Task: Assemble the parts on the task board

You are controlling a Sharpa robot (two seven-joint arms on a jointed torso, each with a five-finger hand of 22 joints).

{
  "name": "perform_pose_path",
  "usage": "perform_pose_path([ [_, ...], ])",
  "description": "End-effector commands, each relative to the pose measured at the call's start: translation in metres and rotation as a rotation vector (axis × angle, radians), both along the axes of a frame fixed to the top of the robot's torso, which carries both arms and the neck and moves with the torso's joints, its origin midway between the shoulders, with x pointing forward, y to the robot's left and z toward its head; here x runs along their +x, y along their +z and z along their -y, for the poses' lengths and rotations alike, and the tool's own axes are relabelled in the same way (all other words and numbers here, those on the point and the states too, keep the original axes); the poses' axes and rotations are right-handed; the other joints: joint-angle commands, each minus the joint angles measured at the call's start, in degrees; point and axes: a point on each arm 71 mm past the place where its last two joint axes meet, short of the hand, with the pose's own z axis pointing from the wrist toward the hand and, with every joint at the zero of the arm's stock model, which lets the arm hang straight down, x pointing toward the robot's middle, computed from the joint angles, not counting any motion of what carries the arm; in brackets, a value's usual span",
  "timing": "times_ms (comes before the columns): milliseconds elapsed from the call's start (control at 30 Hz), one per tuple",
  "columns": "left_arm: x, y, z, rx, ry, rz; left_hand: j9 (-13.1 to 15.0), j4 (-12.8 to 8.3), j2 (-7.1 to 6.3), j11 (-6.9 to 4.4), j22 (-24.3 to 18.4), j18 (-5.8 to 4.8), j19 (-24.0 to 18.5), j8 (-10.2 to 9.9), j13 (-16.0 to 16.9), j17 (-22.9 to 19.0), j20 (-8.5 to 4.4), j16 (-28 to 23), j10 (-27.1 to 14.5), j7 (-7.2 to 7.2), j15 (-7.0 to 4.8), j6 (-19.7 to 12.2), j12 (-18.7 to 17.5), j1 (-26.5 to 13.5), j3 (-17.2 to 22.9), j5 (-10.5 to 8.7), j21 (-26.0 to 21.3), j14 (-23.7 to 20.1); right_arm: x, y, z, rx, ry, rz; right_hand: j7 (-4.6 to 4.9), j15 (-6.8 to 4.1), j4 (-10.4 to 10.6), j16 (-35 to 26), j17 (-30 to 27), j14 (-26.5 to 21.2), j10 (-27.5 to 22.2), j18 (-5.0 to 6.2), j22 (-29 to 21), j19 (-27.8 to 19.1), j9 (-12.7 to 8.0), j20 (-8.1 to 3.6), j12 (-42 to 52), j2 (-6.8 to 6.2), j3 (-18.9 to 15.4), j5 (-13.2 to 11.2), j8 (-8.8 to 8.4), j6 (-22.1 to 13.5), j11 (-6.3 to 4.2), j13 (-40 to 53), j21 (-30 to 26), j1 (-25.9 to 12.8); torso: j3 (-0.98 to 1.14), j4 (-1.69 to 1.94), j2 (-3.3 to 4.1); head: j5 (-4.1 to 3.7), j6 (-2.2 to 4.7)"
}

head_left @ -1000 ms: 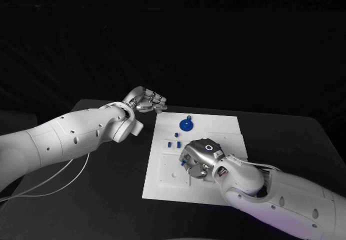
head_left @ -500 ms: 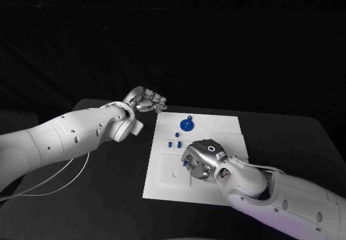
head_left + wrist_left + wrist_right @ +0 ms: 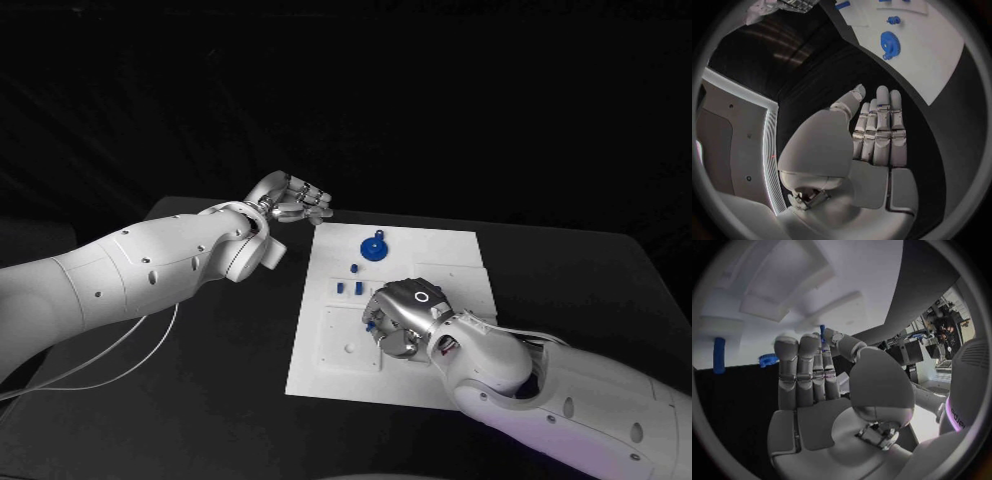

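Right wrist view shows my right hand (image 3: 826,390) pinching a thin blue pin (image 3: 822,333) at the fingertips, low over the task board (image 3: 447,262). I should keep it upright and seat it gently. My left hand (image 3: 293,200) waits off the board, fingers bent toward the thumb, empty.

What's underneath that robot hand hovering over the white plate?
Under the right hand lies the task board, with a small blue part peeking out beside the fingers. Whatever sits directly beneath the palm is covered.
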Motion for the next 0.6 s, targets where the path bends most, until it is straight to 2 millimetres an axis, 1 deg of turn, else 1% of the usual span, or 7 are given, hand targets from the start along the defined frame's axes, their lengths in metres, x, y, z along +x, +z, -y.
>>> perform_pose_path([
  [33,-0.0005,0.0006,0.0033,-0.011,-0.015,-0.007,0.0,0.0,0.54,-0.02,0.0,-0.89,0.2,0.0,0.0,0.1,0.2,-0.3,-0.1,0.37,0.04,-0.1,0.1,0.0,0.0,0.19,0.0,0.1,0.0002,-0.0035,-0.0015,-0.043,-0.001,-0.009,0.0,-0.19,0.1,0.1,0.0,0.2,0.3,0.72,0.0,0.3,0.1,0.02,0.2,0.07,0.2,-0.3,0.4,0.3,-0.04,0.0,-0.2,0.6,-0.03,0.04,0.01,-0.05,0.0],
  [133,-0.0007,0.0005,0.004,-0.012,-0.017,-0.009,0.0,0.0,0.54,-0.02,0.0,-0.89,0.2,0.0,0.0,0.1,0.2,-0.3,-0.1,0.37,0.04,-0.1,0.1,0.0,0.0,0.19,0.0,0.1,0.0008,-0.0047,-0.0027,-0.055,-0.002,-0.013,0.0,-0.17,0.0,0.1,-0.1,0.2,0.2,0.69,0.3,0.3,0.0,0.04,0.2,0.12,0.1,-0.3,0.41,0.3,-0.03,0.0,-0.3,0.6,-0.02,0.06,0.01,-0.11,0.08],
  [200,-0.0009,0.0005,0.0043,-0.012,-0.019,-0.01,0.0,0.0,0.54,-0.02,0.0,-0.89,0.2,0.0,0.0,0.1,0.2,-0.3,-0.1,0.37,0.04,-0.1,0.1,0.0,0.0,0.19,0.0,0.1,0.0012,-0.0061,-0.0035,-0.068,-0.004,-0.019,0.0,-0.13,0.0,0.1,-0.1,0.1,0.2,0.68,0.6,0.3,0.0,0.07,0.2,0.2,0.0,-0.3,0.41,0.3,-0.03,0.0,-0.6,0.6,-0.02,0.05,0.03,-0.19,-0.19],
  [333,-0.0011,0.0005,0.0048,-0.01,-0.02,-0.009,0.0,0.0,0.54,-0.02,0.0,-0.89,0.2,0.0,0.0,0.1,0.2,-0.3,-0.1,0.37,0.04,-0.1,0.1,0.0,0.0,0.19,0.0,0.1,0.0025,-0.0085,-0.0035,-0.087,-0.012,-0.028,0.03,-0.07,-0.1,0.0,-0.1,0.0,0.1,0.65,0.7,0.3,0.0,0.15,0.2,0.31,-0.1,-0.3,0.43,0.2,0.01,0.0,-0.8,0.5,-0.03,0.03,0.02,-0.22,-0.2],
  [500,-0.0019,0.0006,0.0067,-0.004,-0.029,-0.006,0.0,0.0,0.54,-0.02,0.0,-0.89,0.2,0.0,0.0,0.1,0.2,-0.3,-0.1,0.37,0.04,-0.1,0.1,0.0,0.0,0.19,0.0,0.1,0.0033,-0.011,-0.0049,-0.094,-0.014,-0.039,0.05,-0.05,-0.1,0.0,-0.2,0.0,0.1,0.64,0.8,0.3,0.0,0.15,0.2,0.32,-0.1,-0.2,0.4,0.1,0.01,0.0,-1.0,0.4,0.0,0.04,0.02,-0.02,-0.43],
  [600,-0.002,0.0006,0.007,-0.002,-0.031,-0.006,0.0,0.1,0.55,-0.02,-0.1,-0.89,0.2,0.0,0.0,0.1,0.2,-0.3,-0.1,0.38,0.05,-0.1,0.1,0.0,0.0,0.21,0.0,0.1,0.0028,-0.0117,-0.0069,-0.08,-0.008,-0.05,0.22,0.17,0.1,-0.2,-0.4,0.1,-0.5,0.53,1.0,0.4,-0.1,0.32,0.2,0.43,-0.3,-0.3,0.34,-0.5,0.17,-0.1,-1.2,0.3,0.01,0.0,0.02,-0.01,-0.4],
])
